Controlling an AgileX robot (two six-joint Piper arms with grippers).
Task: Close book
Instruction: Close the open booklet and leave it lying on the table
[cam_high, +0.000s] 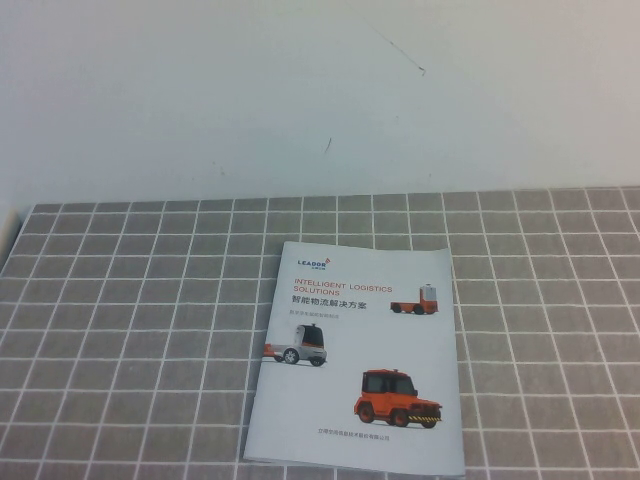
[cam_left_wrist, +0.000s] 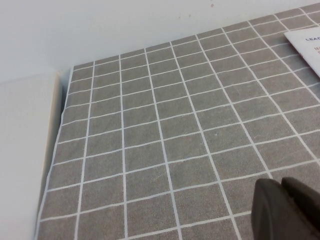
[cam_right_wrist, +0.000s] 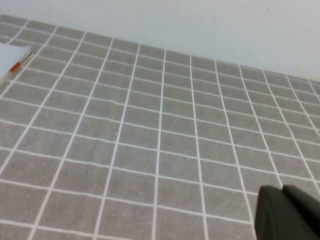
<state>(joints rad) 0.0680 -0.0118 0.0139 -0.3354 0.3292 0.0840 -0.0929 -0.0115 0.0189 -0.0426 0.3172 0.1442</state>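
White wall behind, grey tiled mat (cam_high: 120, 330) in front, white grid lines, flat. Book (cam_high: 360, 355) lies on the mat's near middle, slightly right of centre, cover up, title at the far end. It reads as already shut: one flat sheet face showing, no spread pages. Neither arm shows in the high view. Left gripper (cam_left_wrist: 286, 202) hangs over bare mat well left of the book, near the mat's left border, with only a corner of the book at the frame's edge. Right gripper (cam_right_wrist: 283, 202) hangs over bare mat on the book's right, also well apart from it. You cannot tell for either whether it is spread or pressed together, as just a dark tip shows. The step in hand looks like a check rather than a fold. Confirm the cover sits flush, especially along the right edge, which I judge to be the free one. If it lifts, come down softly on that edge with the right gripper and press, not drag, since the thin glossy cover will likely slide on the mat. Keep the left arm out. Count: one book, one mat, two grippers, three vehicles printed on the cover, two of them orange.
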